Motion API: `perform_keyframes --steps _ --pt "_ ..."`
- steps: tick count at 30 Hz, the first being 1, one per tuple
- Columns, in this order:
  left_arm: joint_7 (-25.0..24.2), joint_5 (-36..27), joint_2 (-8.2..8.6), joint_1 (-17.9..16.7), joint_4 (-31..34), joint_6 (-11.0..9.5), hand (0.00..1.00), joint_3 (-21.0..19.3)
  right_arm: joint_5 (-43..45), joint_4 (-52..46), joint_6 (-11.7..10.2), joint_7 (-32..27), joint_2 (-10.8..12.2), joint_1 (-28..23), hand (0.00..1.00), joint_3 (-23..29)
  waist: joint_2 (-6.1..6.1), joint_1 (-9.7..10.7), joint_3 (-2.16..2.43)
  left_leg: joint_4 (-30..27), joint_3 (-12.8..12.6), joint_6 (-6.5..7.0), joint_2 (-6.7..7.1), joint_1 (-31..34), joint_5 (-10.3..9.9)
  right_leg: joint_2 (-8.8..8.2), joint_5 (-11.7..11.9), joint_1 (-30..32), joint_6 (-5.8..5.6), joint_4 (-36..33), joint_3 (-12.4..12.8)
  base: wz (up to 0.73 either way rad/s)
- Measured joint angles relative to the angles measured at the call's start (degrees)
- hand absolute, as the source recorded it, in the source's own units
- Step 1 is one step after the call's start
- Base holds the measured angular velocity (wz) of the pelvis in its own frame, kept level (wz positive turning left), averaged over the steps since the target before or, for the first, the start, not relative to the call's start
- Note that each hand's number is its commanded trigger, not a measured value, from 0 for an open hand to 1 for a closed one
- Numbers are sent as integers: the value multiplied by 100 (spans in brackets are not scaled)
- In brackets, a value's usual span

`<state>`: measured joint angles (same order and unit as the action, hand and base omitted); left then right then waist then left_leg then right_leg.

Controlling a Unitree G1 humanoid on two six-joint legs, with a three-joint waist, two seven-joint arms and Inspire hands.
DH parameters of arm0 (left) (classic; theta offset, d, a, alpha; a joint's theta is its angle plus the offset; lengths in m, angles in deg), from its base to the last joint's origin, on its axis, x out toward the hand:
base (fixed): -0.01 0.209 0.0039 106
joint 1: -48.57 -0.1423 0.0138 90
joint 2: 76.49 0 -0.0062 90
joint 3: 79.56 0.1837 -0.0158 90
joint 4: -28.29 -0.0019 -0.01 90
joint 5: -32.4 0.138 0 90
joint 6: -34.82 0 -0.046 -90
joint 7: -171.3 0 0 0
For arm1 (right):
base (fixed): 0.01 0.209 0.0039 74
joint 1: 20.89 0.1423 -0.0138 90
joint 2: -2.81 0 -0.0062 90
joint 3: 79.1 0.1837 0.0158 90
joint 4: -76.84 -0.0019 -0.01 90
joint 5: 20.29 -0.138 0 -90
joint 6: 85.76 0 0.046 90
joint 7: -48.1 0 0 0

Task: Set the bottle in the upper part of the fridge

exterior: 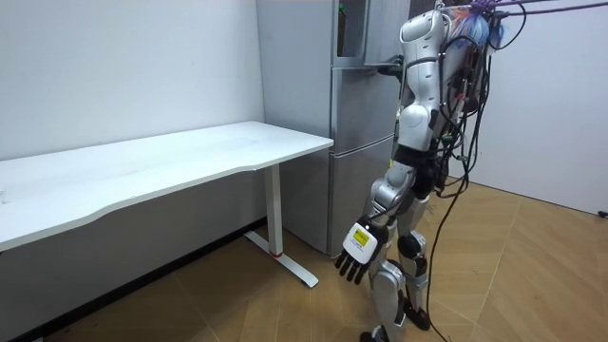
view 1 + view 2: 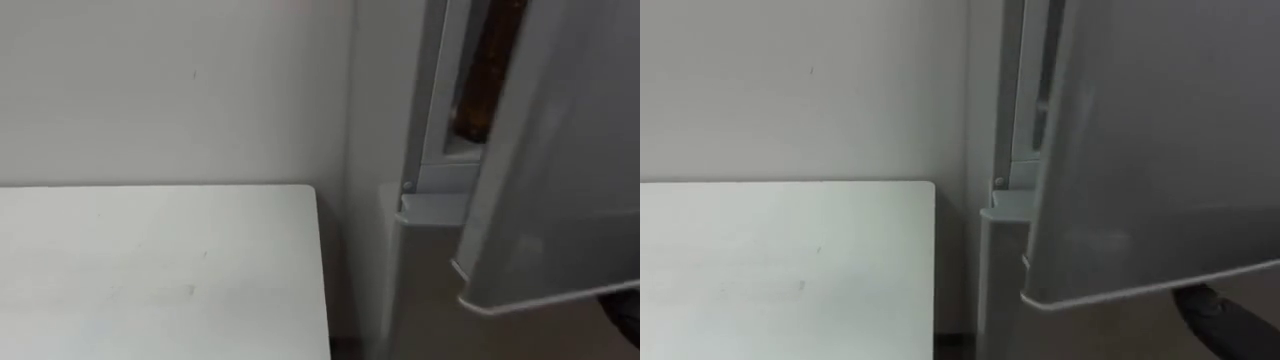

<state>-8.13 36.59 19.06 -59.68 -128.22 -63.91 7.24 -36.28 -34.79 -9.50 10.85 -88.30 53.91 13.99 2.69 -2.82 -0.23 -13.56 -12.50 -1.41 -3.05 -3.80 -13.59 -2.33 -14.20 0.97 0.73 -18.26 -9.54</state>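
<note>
Where the upper fridge door (image 2: 540, 170) stands ajar in the left eye view, a brown bottle (image 2: 480, 80) is seen inside, up and left of the right hand (image 2: 625, 320); its fingers cannot be told. In the room view, the left hand (image 1: 358, 249) is hung low with fingers straight, well below that door.

Body: silver-grey shell, black joints, dark cable bundle down the back; left robot hand (image 1: 359, 255) black-fingered, white back with yellow tag.
</note>
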Motion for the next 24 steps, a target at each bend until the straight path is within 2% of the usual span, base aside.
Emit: perform_keyframes --steps 4,10,24 --pt "-18 -4 -8 2 -2 4 0 22 75 -20 0 361 -1 62 0 -231 -29 -92 6 0 2 -3 -38 3 2 39 27 -31 23 83 -34 3" --pt "-24 -3 -9 -10 0 7 0 75 76 -127 -9 431 7 62 0 -276 -90 -64 1 3 3 -3 -40 0 1 44 53 -88 23 158 -44 0" --pt "-110 -1 -13 3 3 10 0 125 76 -128 -11 554 7 61 0 -309 -90 -54 -1 2 2 -3 -40 1 1 45 63 -87 20 157 -40 0"
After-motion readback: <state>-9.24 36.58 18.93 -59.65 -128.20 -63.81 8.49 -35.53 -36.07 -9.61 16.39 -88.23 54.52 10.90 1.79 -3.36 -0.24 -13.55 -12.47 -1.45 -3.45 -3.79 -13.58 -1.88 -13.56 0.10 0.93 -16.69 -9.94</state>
